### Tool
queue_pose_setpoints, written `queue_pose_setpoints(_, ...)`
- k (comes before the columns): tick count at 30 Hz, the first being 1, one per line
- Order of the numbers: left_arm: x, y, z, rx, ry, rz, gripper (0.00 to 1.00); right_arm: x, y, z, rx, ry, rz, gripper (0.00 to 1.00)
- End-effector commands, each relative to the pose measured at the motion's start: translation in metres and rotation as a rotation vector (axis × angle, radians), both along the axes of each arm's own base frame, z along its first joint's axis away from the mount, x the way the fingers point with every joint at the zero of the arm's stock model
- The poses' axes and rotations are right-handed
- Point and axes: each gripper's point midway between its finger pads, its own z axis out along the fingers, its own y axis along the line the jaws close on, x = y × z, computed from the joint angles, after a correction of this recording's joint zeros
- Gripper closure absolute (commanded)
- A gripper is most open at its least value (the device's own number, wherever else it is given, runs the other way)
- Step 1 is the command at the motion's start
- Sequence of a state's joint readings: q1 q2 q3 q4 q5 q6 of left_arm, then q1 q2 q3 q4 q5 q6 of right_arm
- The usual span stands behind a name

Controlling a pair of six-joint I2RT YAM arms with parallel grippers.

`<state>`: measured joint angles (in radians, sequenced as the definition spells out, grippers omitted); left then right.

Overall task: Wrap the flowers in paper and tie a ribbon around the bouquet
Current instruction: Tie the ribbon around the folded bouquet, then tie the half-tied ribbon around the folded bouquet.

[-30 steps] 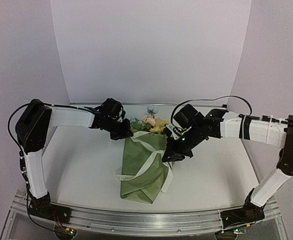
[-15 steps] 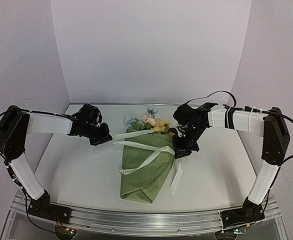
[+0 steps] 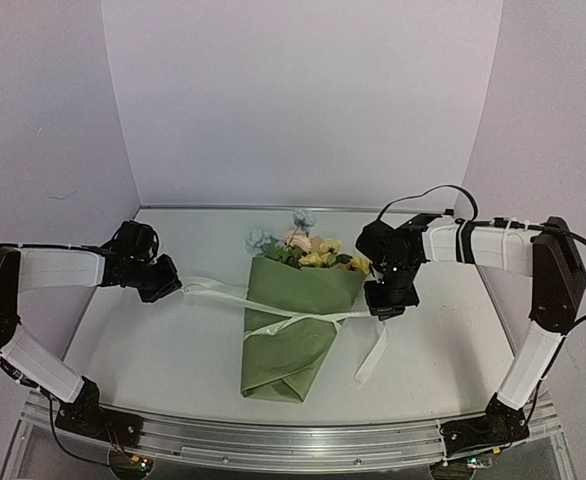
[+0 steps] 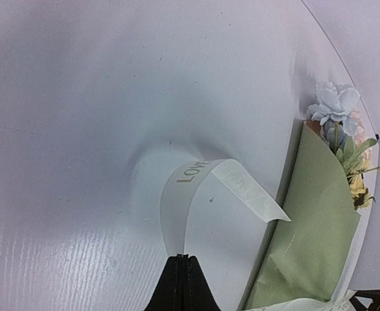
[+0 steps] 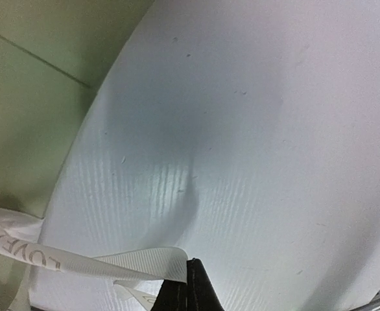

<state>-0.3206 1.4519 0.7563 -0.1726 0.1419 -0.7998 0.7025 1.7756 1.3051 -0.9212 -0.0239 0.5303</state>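
Both jaws are clamped on ribbon ends; pulling outward could slip one free or drag the mid-frame bouquet askew.

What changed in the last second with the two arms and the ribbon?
The left pincer swung out leftward and the right pincer rightward, each shut on the ribbon. That drew its loose loops into a taut band across the bouquet. The bouquet stayed lying where it was.

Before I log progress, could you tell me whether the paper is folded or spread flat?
Folded: the paper forms a cone around the flowers, blooms showing above its rim.
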Motion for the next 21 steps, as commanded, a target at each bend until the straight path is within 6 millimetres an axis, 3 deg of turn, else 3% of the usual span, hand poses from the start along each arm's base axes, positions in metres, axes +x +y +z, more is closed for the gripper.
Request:
queue_pose_setpoints(1,-0.009,0.04,-0.001,0.073,-0.003,0.146,1.0,0.012,-0.05,0.017,-0.233,-0.143,-0.048,1.0)
queue_pose_setpoints(7,-0.014,0.061,0.026,0.135,-0.102,0.205,1.0,0.036,-0.074,0.044,-0.409,-0.271,-0.087,1.0)
queue_pose_setpoints(13,-0.014,0.066,0.07,0.13,-0.252,0.212,1.0,0.056,-0.066,0.079,-0.421,-0.358,-0.045,1.0)
queue_pose_setpoints(15,-0.014,0.062,0.065,0.131,-0.233,0.188,1.0,0.058,-0.062,0.077,-0.422,-0.346,-0.017,1.0)
queue_pose_setpoints(21,-0.02,0.053,0.017,0.194,-0.094,0.153,1.0,0.053,-0.065,0.043,-0.536,-0.282,0.029,0.98)
